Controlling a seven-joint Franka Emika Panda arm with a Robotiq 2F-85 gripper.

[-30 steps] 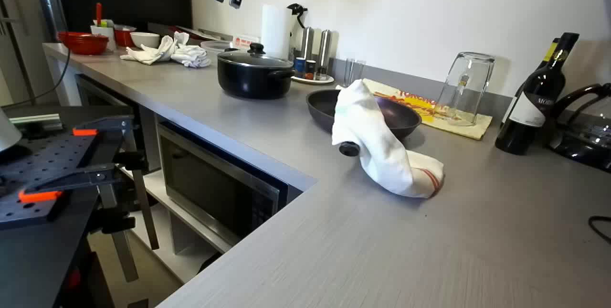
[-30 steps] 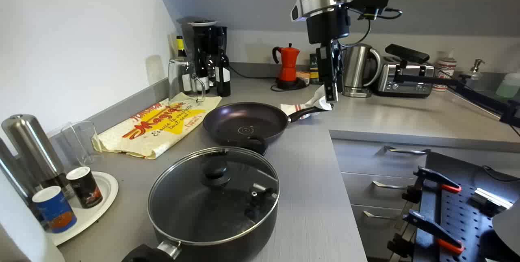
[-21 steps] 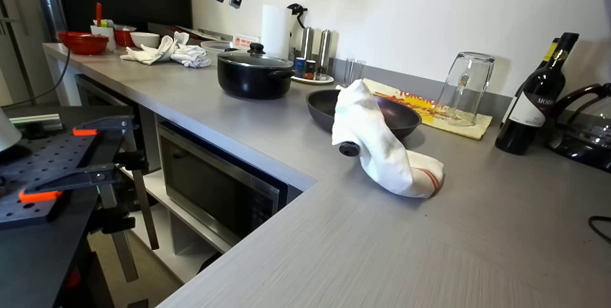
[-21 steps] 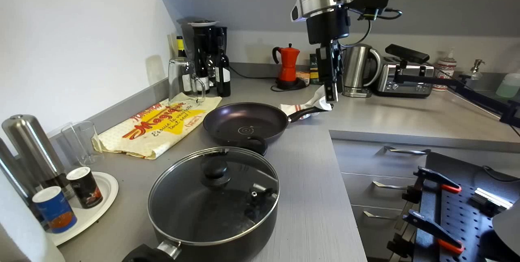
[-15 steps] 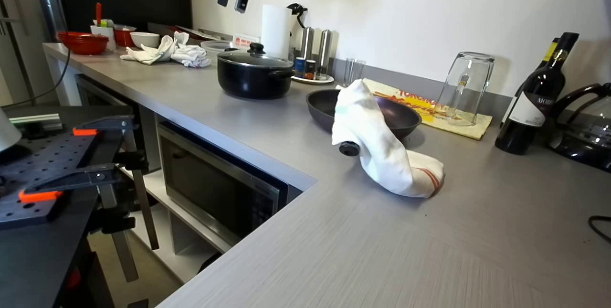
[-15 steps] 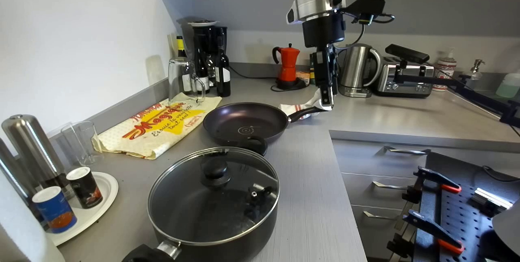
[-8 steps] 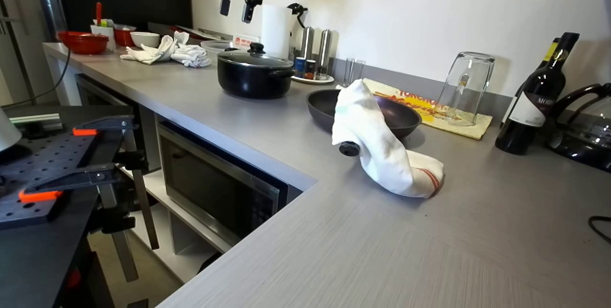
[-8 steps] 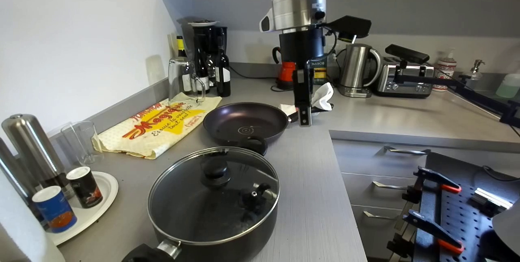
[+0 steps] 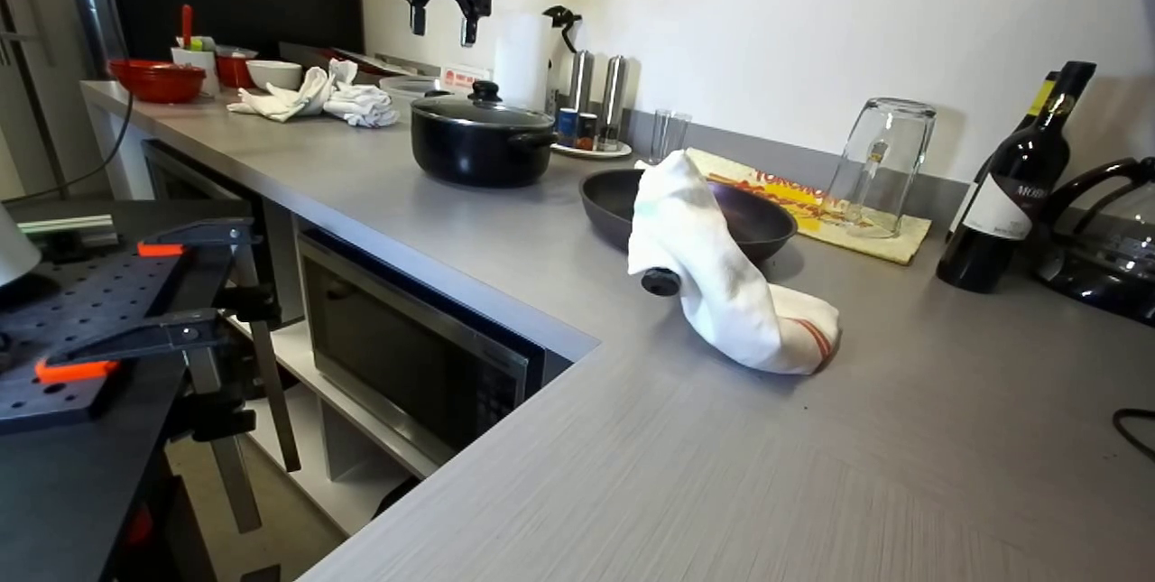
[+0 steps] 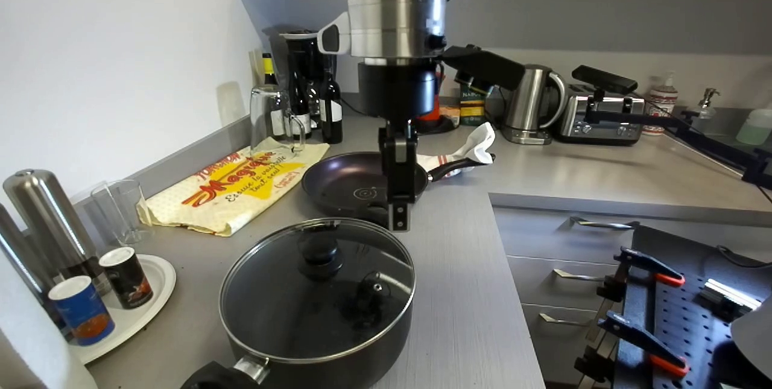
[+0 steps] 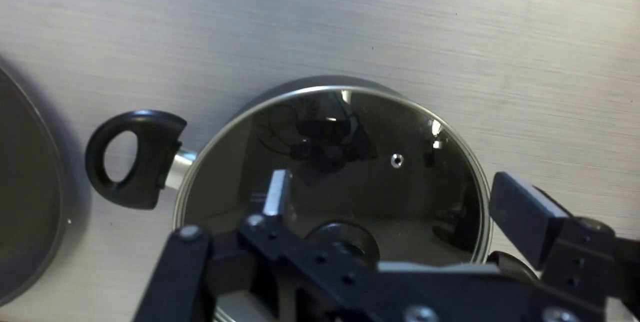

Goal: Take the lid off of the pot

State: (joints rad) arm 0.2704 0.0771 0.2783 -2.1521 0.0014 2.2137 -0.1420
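The gripper (image 9: 443, 26), jaws wide apart and holding nothing, is positioned above the glass lid (image 10: 283, 316), clear of its knob (image 10: 319, 248). The lid is seated on the black pot (image 9: 476, 151), which stands on the kitchen counter (image 9: 767, 483), a frying pan (image 10: 338, 177) near one handle (image 11: 156, 155).

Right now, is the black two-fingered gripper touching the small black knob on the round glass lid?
Apart: in an exterior view, the gripper hangs above the knob, pale wall showing between them.
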